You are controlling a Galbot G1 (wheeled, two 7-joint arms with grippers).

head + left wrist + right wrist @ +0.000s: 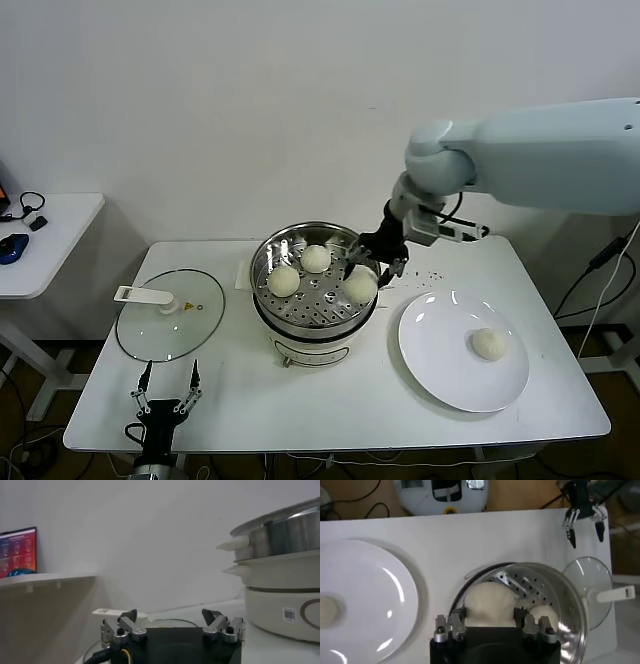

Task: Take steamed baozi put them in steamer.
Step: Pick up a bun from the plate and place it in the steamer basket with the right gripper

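- Three baozi sit in the steamer (312,282); the right gripper (368,268) clasps the third baozi (360,287) at four o'clock on the tray.
- Opening too narrowly could drag it against the rim.
- One bun (489,343) waits on the plate (440,360).
- Left gripper (170,385), fingers apart, idles by the lid (170,315).

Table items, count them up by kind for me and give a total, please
Baozi: 4, three in the steamer, one on the plate
Steamer: 1
Plate: 1
Glass lid: 1
Total: 7
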